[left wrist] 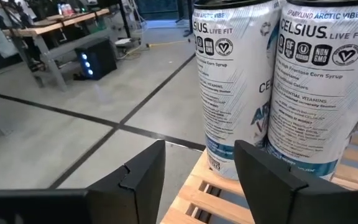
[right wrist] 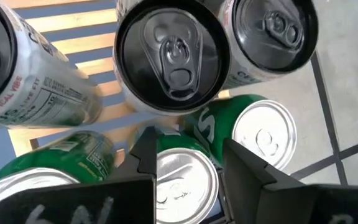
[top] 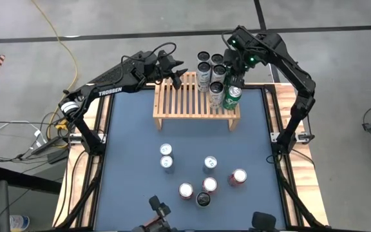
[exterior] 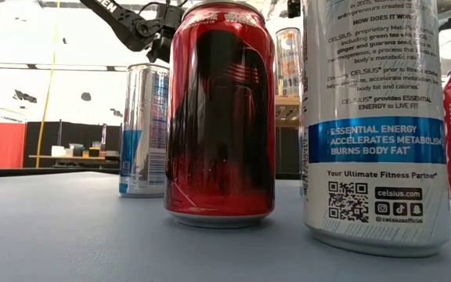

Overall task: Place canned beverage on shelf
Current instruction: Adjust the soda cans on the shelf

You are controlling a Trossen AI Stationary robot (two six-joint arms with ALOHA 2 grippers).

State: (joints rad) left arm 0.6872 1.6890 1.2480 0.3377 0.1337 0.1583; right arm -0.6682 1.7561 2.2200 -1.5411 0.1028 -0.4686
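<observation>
Two dark robot arms work at the far end of a blue-topped desk (top: 134, 161), where a low light-wood shelf (top: 185, 102) with a slatted top stands on short legs. The right gripper (top: 232, 82) hangs over the shelf's right end, its fingers (right wrist: 244, 165) closed around a green can (top: 232, 96) with a silver lid; the right wrist view shows the fingers on either side of that lid, with a second green can (right wrist: 253, 127) just beside it. Tall white cans with black lids (top: 204, 76) stand clustered at the shelf's far right corner, close to the held can. The left gripper (top: 176, 74) hovers above the shelf's far edge, left of the cluster, its fingers (left wrist: 135, 180) spread apart with nothing between them; ahead of it stand two white Celsius cans (left wrist: 238, 81) on the slats. Nearer the front of the desk, well apart from the shelf, seven more cans stand loose (top: 205, 180). From desk level, a red can (exterior: 221, 117), a white Celsius can (exterior: 374, 117) and a blue-and-silver can (exterior: 143, 129) fill the foreground.
</observation>
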